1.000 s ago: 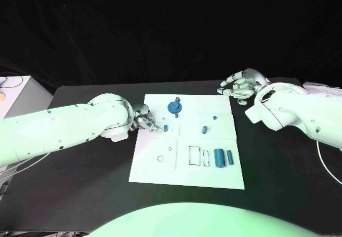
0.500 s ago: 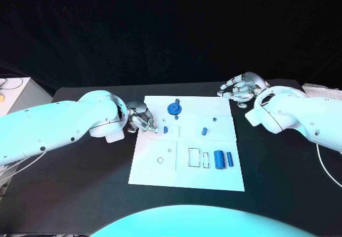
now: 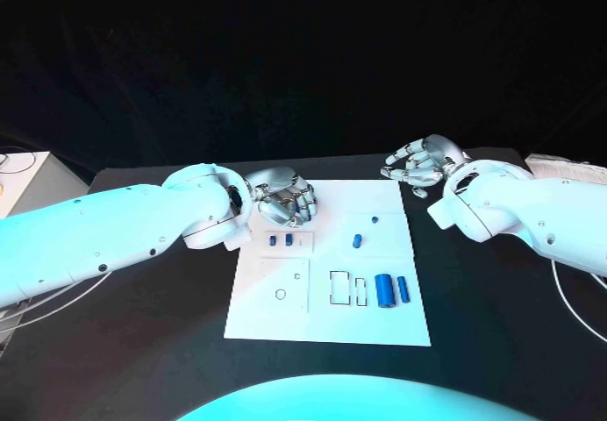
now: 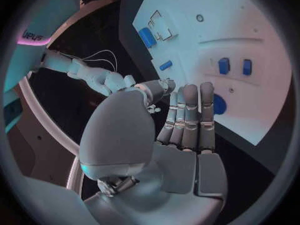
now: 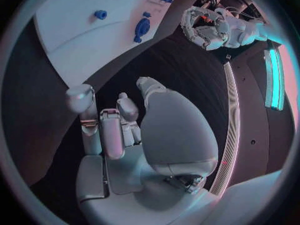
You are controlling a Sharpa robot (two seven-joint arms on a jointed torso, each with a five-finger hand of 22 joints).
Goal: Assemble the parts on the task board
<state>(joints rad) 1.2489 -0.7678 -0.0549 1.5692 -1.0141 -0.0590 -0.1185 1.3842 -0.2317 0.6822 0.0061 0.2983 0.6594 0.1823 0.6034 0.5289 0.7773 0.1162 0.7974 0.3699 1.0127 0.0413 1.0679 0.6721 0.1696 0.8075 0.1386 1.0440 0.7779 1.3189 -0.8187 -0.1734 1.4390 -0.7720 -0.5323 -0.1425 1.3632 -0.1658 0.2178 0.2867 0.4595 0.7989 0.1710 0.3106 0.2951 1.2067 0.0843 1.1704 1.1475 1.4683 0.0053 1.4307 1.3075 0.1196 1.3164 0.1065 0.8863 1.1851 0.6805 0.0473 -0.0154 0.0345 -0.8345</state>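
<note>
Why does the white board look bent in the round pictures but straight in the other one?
In the left wrist view, the fisheye lens curves the task board's edges; the right wrist view bends it too. In the head view its edges stay straight, under bluish light.

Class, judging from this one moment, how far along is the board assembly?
Early. Two small blue parts sit side by side near the board's left edge, possibly placed. The left hand hovers over the round blue part, holding nothing; the right hand waits off the board. The cylinders and peg remain loose.
</note>
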